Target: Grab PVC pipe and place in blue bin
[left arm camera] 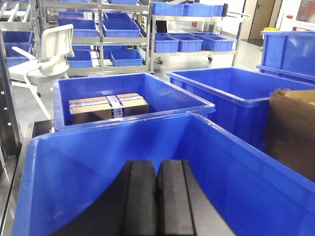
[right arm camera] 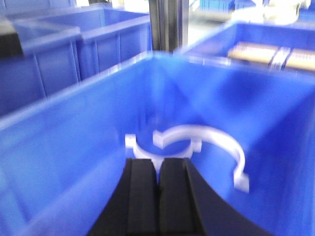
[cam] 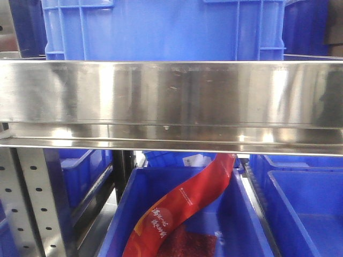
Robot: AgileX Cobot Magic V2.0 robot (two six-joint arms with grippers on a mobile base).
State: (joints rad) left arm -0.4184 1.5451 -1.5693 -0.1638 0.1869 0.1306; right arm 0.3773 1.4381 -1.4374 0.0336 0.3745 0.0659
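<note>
Like the right pincer, the left pincer is closed empty.
Inside the blue bin, the light, stiff arc is best gripped mid-strip.

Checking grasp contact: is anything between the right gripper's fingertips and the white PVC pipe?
Nothing shows between them. In the blurred right wrist view, the right gripper appears shut on nothing, with the PVC pipe beyond its fingertips, inside the blue bin.

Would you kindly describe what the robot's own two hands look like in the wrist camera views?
Both look alike. The left hand shows two flat black fingers with squared, slab-like faces, flaring outward into a wide black base at the bottom of the frame. The right hand has the same matte black pair of fingers and flared base. No cables, markings or labels are visible on either.
</note>
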